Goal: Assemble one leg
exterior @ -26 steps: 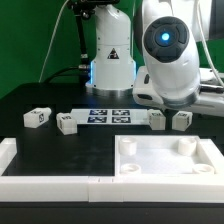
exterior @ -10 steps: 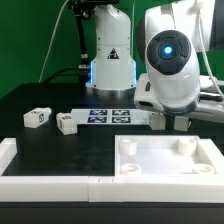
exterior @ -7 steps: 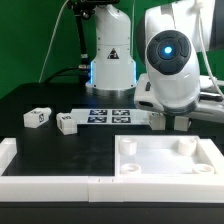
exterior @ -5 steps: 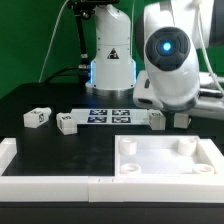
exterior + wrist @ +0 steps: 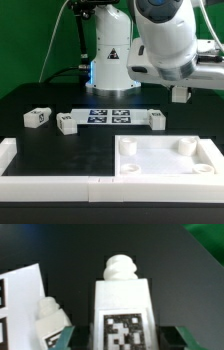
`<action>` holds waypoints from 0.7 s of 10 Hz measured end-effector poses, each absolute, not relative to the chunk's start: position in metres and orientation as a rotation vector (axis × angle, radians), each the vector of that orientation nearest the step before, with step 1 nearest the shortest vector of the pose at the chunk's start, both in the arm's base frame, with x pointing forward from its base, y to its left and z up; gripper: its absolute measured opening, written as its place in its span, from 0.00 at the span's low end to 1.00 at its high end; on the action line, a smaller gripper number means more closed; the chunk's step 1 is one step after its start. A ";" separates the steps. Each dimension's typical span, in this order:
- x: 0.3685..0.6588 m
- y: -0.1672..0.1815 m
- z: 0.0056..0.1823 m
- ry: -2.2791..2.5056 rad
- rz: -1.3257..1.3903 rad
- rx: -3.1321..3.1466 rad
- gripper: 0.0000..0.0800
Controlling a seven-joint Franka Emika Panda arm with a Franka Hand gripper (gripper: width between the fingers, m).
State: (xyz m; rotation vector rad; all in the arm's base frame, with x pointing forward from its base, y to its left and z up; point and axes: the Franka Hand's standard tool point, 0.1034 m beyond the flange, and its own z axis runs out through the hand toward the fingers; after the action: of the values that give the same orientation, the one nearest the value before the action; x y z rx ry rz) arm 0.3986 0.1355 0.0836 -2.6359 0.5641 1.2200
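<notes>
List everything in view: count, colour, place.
held leg: one, white, tagged, off the table, between the fingers
loose legs: three, white, on the table; two at the exterior view's left, one at the marker board's right end
marker board: one, white with black tags, mid-table
tray-like part: one, white, front right in the exterior view
U-shaped rail: one, white, along the front and up both sides
table: one, black
arm: one, white, above the table
fingers: two, greenish, shut on the held leg

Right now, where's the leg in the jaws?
Exterior view's right: the held leg hangs in the jaws above the table, up and right of the loose leg that lies at the marker board's right end.
</notes>
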 end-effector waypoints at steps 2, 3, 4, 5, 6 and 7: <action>0.409 0.141 0.083 0.581 0.945 -2.755 0.36; 0.414 0.140 0.084 0.568 0.801 -2.813 0.36; 0.422 0.133 0.090 0.534 0.692 -2.866 0.36; 0.430 0.127 0.098 0.486 0.629 -2.899 0.36; 0.444 0.123 0.107 0.437 0.495 -2.951 0.36; 0.454 0.121 0.118 0.387 0.346 -2.996 0.36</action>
State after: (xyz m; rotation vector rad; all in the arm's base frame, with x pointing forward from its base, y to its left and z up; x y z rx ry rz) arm 0.4536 0.1207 0.1183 -2.9960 0.3866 0.3457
